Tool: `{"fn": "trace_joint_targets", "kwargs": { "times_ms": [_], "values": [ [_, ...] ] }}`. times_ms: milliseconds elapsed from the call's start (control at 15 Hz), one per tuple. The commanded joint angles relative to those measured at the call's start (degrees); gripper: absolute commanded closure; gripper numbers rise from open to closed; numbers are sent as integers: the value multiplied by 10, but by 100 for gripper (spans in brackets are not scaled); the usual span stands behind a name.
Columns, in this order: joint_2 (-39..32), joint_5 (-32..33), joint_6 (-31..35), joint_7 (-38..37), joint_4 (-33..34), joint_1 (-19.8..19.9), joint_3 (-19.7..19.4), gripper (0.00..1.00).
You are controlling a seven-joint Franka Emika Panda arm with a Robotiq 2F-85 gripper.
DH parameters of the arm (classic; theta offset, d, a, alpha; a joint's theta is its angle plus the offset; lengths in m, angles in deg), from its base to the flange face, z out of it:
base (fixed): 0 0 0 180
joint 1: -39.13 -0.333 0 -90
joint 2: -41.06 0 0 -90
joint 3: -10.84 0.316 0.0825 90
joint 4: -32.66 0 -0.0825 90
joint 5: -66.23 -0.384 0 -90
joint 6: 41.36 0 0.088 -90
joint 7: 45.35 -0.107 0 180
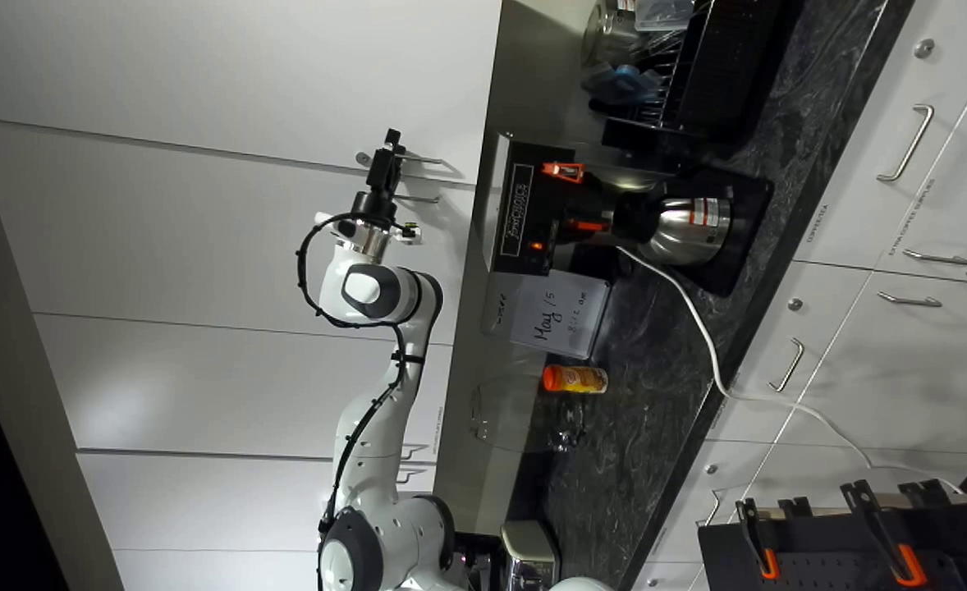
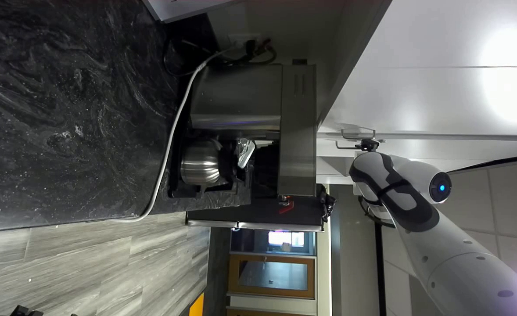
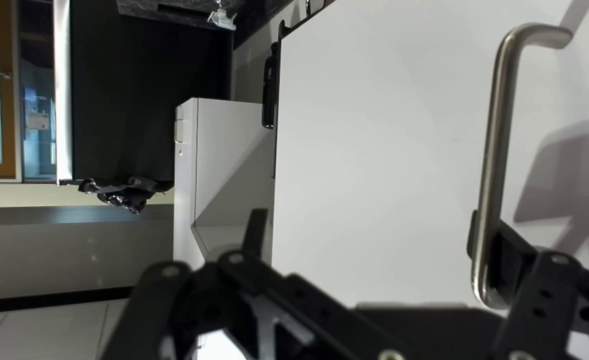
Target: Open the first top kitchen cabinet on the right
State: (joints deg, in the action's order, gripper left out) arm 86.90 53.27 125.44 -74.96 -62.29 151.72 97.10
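The white upper cabinet door [image 1: 286, 82] shows in both exterior views [image 2: 438, 148] and fills the middle of the wrist view [image 3: 374, 150]. Its metal bar handle [image 3: 495, 150] also shows in both exterior views [image 1: 422, 158] [image 2: 345, 147]. My gripper [image 3: 367, 227] is at this handle in both exterior views [image 1: 395, 144] [image 2: 368, 145]. Its fingers are wide apart. In the wrist view, the right-hand finger overlaps the handle's lower end, with its tip showing behind the bar. The left-hand finger is beyond the door's edge. I cannot tell whether the door is slightly ajar.
A neighbouring cabinet door [image 1: 221, 238] with its own handle [image 1: 418, 199] lies beside the seam. A coffee maker [image 1: 533, 209] stands below on the dark counter [image 1: 656, 427]. A dish rack [image 1: 717, 74] and orange-capped bottle [image 1: 578, 379] stand there too. A white cable [image 1: 701, 328] crosses the counter.
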Motion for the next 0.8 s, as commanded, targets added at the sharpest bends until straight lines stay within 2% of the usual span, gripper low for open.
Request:
{"fn": "trace_joint_targets", "kwargs": {
  "times_ms": [0, 333, 733],
  "values": [
    [15, 0, -30, 1, -62, -40, -91, 0],
    [4, -13, 15, 9, -109, -63, -109, 0],
    [-18, -14, 53, 21, -134, -73, -114, 0]
  ]
}}
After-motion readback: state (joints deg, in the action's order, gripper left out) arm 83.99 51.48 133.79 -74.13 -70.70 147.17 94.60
